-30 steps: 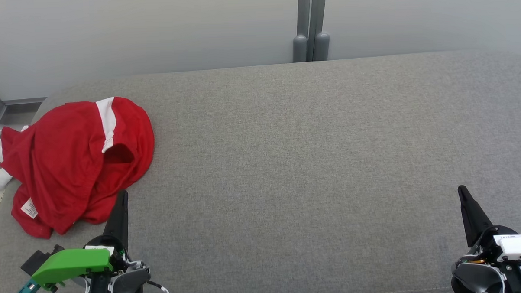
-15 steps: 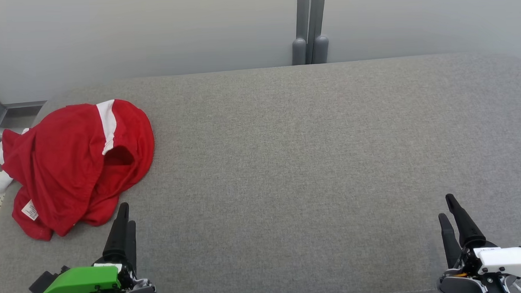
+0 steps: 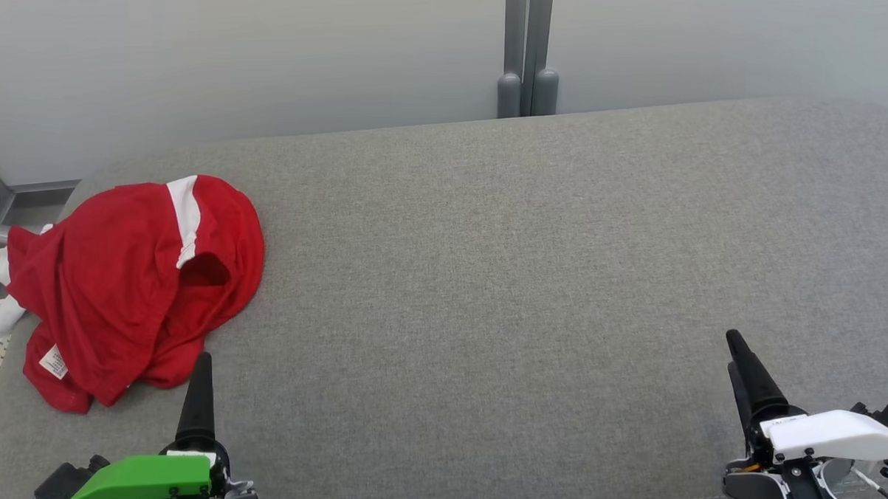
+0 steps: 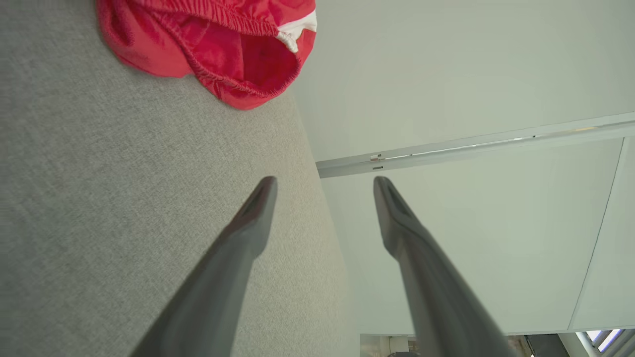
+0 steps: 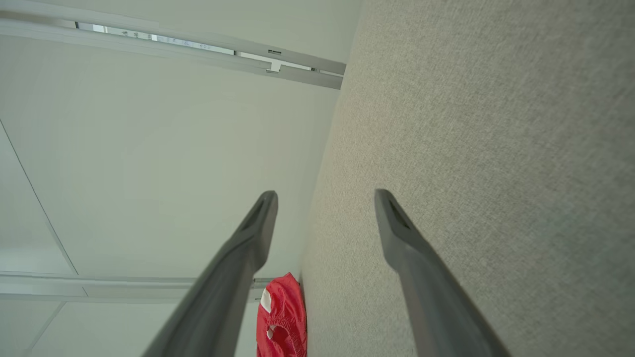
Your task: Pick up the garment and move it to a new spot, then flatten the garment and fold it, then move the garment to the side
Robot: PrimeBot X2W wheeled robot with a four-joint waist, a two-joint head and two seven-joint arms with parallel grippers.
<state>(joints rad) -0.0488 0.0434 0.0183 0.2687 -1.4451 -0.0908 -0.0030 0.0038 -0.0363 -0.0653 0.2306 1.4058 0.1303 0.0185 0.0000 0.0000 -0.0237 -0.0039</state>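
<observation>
Both claws have opened up since a second ago, when their fingers were pressed together, and the right claw (image 5: 325,193) has slid a bit toward the middle. Now the left claw (image 4: 322,181) is wide open and holds nothing. The right one is wide open and empty too.

Just past the left claw's tips lies the red garment (image 3: 128,290). It is all bunched up at the far left end of the grey cushion (image 3: 489,277), right by the edge. The right claw is far from it.

If the left claw pushes instead of pinching, the cloth could slide off that edge. It might also grab only one thin fold, and the rest could slip out. Going too low could snag the cushion.
</observation>
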